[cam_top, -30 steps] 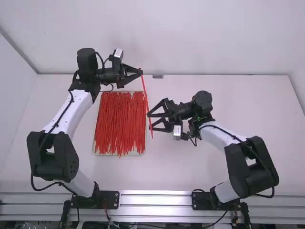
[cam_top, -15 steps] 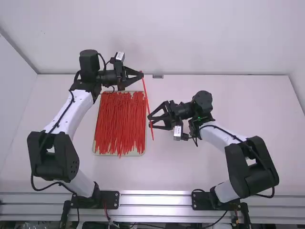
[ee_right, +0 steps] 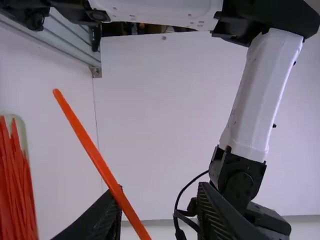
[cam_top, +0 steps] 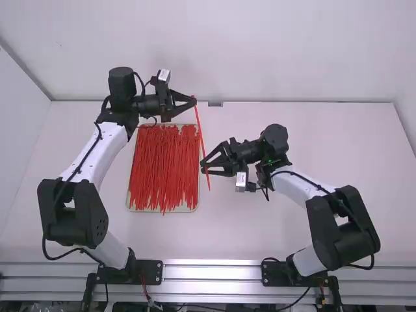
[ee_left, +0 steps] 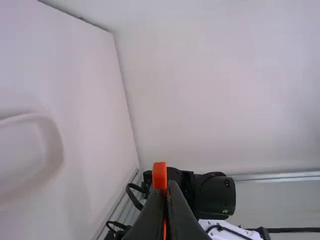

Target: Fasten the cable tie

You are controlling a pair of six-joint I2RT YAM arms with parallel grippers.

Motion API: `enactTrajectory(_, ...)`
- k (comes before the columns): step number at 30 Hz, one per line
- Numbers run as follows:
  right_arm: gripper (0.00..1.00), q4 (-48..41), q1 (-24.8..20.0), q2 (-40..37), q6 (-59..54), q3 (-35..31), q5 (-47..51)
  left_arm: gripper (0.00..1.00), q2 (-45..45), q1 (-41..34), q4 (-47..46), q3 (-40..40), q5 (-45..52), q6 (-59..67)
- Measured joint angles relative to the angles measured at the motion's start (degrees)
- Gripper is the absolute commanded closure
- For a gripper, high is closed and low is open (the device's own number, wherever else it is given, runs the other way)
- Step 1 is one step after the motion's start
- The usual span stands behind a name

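A single red cable tie (cam_top: pixel 201 143) hangs steeply above the table, just right of the tray. My left gripper (cam_top: pixel 188 101) is shut on its upper end at the back of the table. In the left wrist view the orange-red tip of the cable tie (ee_left: pixel 159 175) pokes out between the closed fingers (ee_left: pixel 172 210). My right gripper (cam_top: pixel 206 165) stands open at the tie's lower part. In the right wrist view the cable tie (ee_right: pixel 85 137) crosses the gap of the right gripper (ee_right: pixel 157 200), close against one finger (ee_right: pixel 107 215).
A flat tray (cam_top: pixel 130 207) holding many red cable ties (cam_top: pixel 162 166) lies left of the middle. The left arm's white link (ee_right: pixel 260 95) rises in the right wrist view. The table to the right and front is bare.
The left gripper stayed almost in place with the tie's top end. The right gripper turned a little and edged closer around the tie's lower part.
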Motion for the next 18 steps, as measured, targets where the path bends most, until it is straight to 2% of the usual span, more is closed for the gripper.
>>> enactTrajectory(7,0.62,0.04,0.00,-0.02,-0.07,-1.11,-0.02,0.98,0.00,0.11,0.17,0.00,-0.17,0.02)
enactTrajectory(18,0.73,0.15,0.00,0.00,0.13,-2.64,-0.15,0.98,0.00,0.11,-1.70,0.00,-0.15,2.56)
